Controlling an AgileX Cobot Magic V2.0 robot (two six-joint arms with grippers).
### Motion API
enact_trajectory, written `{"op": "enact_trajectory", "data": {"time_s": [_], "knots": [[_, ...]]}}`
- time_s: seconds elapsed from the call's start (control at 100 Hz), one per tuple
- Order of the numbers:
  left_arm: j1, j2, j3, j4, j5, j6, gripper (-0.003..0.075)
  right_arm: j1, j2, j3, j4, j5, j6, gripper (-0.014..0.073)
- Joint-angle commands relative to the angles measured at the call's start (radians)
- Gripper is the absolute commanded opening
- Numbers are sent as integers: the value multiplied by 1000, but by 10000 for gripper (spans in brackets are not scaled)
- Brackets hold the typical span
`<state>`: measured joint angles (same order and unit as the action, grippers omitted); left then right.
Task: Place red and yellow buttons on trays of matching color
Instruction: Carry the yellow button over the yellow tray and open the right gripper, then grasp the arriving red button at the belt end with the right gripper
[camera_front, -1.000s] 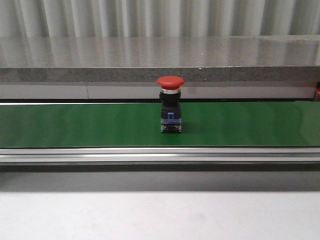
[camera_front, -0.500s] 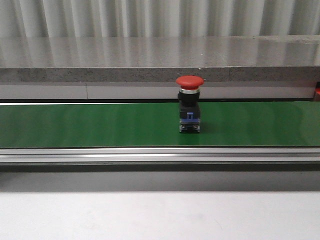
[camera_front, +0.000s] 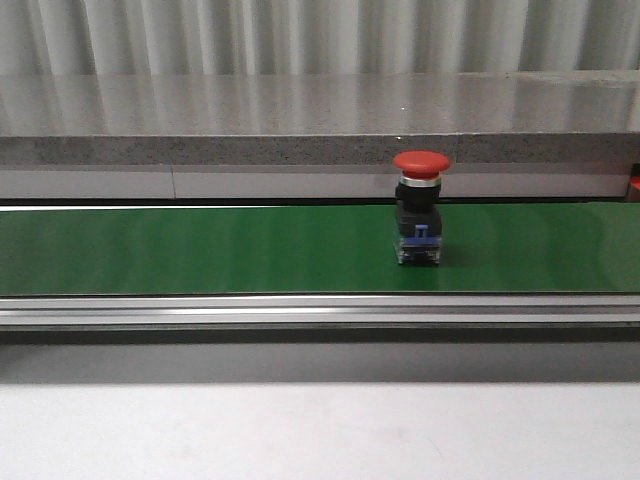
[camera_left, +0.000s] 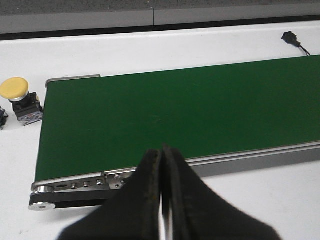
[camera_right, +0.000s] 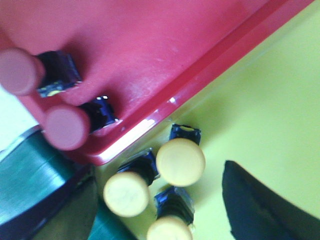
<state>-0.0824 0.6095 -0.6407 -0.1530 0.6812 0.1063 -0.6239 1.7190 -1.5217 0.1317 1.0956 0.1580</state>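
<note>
A red button (camera_front: 421, 220) stands upright on the green belt (camera_front: 200, 250), right of its middle; no gripper shows in the front view. My left gripper (camera_left: 162, 160) is shut and empty, near the belt's front rail. One yellow button (camera_left: 17, 95) sits on the white table past the belt's end. My right gripper (camera_right: 160, 210) is open above three yellow buttons (camera_right: 180, 161) lying in a corner of the yellow tray (camera_right: 270, 100). Two red buttons (camera_right: 67, 127) lie in the red tray (camera_right: 150, 45) beside it.
A grey stone ledge (camera_front: 320, 120) runs behind the belt. The belt's metal rail (camera_front: 320, 310) fronts it, with white table (camera_front: 320, 430) nearer me. A black cable plug (camera_left: 291, 38) lies on the table beyond the belt.
The red button has travelled to the right along the belt, from about the middle to right of the middle.
</note>
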Motion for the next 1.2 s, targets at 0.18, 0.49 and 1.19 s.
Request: {"op": "enact_trajectory", "data": {"time_s": [0.18, 0.49, 1.19], "knots": [[-8, -2, -27, -17, -62, -1, -20, 99, -197, -23, -5, 9, -29, 528], [-8, -2, -27, -17, -62, -1, -20, 379, -247, -23, -5, 67, -62, 528], [-8, -2, -27, -17, -62, -1, -20, 759, -162, -23, 42, 169, -182, 528]]}}
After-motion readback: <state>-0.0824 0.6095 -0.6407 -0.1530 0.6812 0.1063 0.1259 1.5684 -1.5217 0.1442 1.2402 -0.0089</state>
